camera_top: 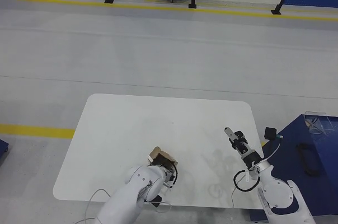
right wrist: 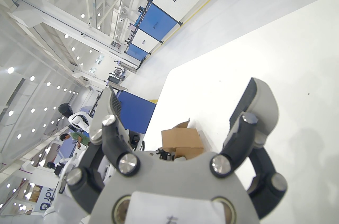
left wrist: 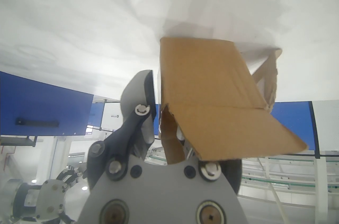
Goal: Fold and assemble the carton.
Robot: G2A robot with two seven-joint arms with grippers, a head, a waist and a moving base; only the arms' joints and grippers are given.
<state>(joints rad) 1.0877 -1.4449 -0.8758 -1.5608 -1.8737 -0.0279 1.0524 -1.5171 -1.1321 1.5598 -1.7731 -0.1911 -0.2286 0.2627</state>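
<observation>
Carton (camera_top: 162, 154) is brown cardboard and only partly erected. It sits near the middle of the white table (camera_top: 130, 123), slightly toward the 6 o'clock edge in the top view.

- The left gripper (camera_top: 168, 167) is right at the carton's 6 o'clock side, touching it.
- In the left wrist view, the left gripper (left wrist: 164, 82) is opening around one carton (left wrist: 204, 76) side wall.
  - One finger (left wrist: 144, 95) is outside the wall with its pad just beside the board.
  - The other finger is mostly hidden behind the cardboard.
- One big flap is folded out flat toward the wrist camera and covers that side of the gripper.
- A second, smaller flap sticks out loose at the far corner.
- The carton's far end appears to be down on the table (left wrist: 79, 10), though contact there isn't clear.

The right gripper (camera_top: 234, 134) is over the table's 3 o'clock side. Its jaws are spread wide with nothing between them. The carton lies at roughly 9 o'clock from it and well apart.

In the right wrist view, the carton (right wrist: 182, 139) shows past the open right gripper (right wrist: 182, 87) on the table (right wrist: 264, 50), with a flap standing up on top.

A blue stand (camera_top: 320, 168) sits just off the table's 3 to 4 o'clock edge. A yellow floor line (camera_top: 29, 130) runs off at 9 o'clock.
</observation>
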